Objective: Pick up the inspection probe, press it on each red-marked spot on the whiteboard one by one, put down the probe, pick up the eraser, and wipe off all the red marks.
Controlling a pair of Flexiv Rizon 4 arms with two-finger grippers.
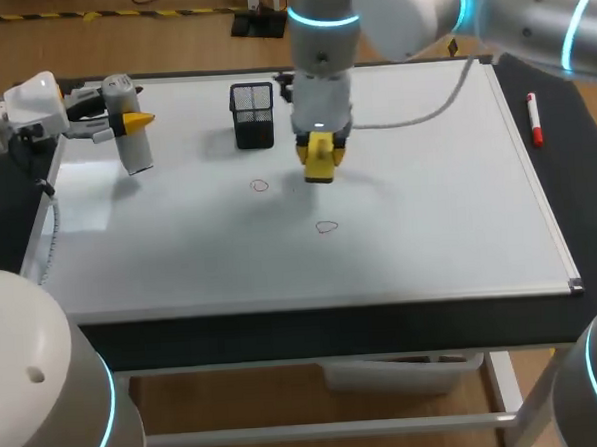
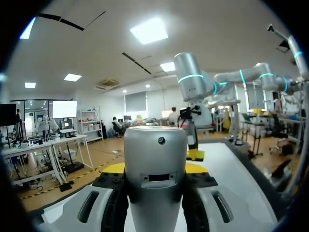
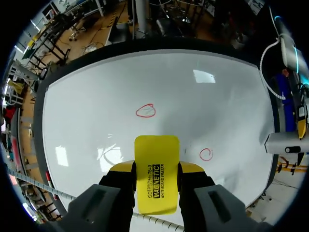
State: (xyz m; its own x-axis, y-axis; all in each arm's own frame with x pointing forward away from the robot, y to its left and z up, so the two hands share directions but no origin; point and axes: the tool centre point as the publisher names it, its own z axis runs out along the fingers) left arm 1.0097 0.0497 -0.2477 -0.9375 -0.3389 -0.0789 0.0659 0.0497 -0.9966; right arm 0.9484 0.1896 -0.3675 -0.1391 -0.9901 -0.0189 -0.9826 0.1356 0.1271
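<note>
**Eraser poised over the whiteboard, both red marks unwiped**

The yellow eraser [image 3: 156, 154], a flat rounded block with black print, is pinched by its long sides between the right gripper's [image 1: 321, 150] fingers. Its free end points at the whiteboard [image 1: 427, 197], probably for lowering onto the two red marks [image 3: 146, 110] nearby. At the board's left edge, the left gripper [image 1: 128, 120] clasps the grey probe [image 2: 155, 159] upright, well apart, likely parked clear of wiping.
</note>
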